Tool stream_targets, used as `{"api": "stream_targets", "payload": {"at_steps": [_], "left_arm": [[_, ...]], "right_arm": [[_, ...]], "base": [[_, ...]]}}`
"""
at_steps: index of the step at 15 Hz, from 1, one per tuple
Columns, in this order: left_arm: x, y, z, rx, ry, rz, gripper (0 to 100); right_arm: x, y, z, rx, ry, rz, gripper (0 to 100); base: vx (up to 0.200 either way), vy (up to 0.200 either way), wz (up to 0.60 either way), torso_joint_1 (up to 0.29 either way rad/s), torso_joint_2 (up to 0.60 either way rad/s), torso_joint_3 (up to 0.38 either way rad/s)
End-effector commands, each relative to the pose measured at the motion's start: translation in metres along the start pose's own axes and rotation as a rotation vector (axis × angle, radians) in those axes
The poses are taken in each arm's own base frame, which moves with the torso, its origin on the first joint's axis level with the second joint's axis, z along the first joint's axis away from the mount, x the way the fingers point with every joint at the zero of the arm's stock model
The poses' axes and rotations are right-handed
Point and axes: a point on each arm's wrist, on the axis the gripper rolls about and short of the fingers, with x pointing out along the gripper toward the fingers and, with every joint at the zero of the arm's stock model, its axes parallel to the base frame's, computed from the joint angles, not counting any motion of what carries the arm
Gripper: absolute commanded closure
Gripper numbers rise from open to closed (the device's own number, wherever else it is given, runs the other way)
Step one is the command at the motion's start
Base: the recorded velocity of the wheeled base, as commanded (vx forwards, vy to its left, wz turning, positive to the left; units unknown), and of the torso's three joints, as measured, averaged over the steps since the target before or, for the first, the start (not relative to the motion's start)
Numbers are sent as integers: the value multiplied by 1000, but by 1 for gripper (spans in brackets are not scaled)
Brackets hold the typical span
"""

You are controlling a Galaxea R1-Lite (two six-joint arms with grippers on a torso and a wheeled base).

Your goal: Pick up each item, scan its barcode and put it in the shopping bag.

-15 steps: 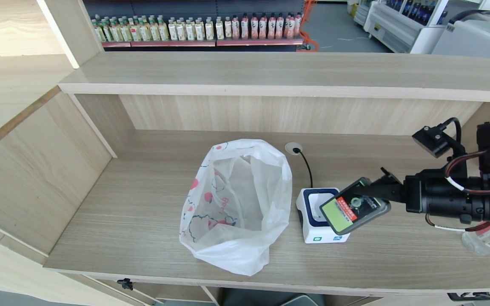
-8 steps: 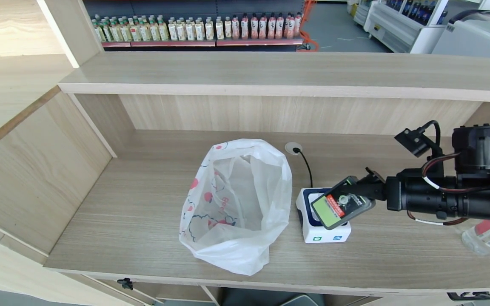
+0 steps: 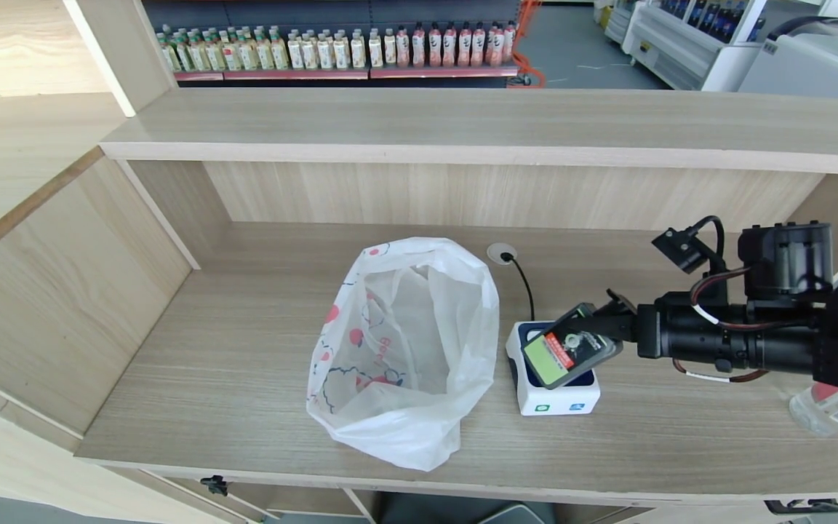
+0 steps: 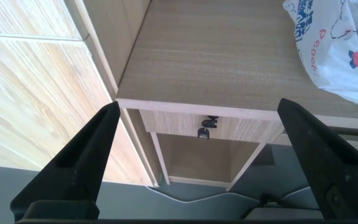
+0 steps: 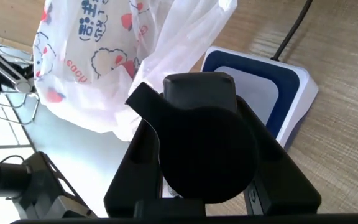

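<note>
Since a second ago the right gripper [image 3: 597,336] has carried the small dark box [image 3: 561,355], clamped in its fingers, leftward; now it hangs over the barcode scanner [image 3: 561,399], beside the shopping bag [image 3: 404,349]. Head view shows the box's green and red label, the right wrist view its dark back. Left gripper [image 4: 194,162] is spread wide near the counter [image 4: 197,109] front edge.

Counter [image 3: 244,378]: shopping bag [image 3: 404,349], scanner [image 3: 557,399], bottle [image 3: 823,411]

right arm [image 3: 724,342] stretched level leftward | right claw [image 3: 597,329] clamped on item [image 3: 559,354] | left claw [image 4: 194,163] fingers spread wide
</note>
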Motion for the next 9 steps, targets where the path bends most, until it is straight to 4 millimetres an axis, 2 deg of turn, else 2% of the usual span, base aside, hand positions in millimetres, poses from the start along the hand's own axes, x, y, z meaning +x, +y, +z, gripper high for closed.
{"api": "stream_targets", "payload": {"at_steps": [1,6,9], "left_arm": [[0,0,0,0,-1,0,0],[0,0,0,0,-1,0,0],[0,0,0,0,-1,0,0]], "right_arm": [[3,-3,-2,9,12,-1,100],[10,-3,-1,9,18,10,100],[3,4,7,-22,-19,17,100]], "base": [[0,0,0,0,0,0],[0,0,0,0,0,0],[0,0,0,0,0,0]]}}
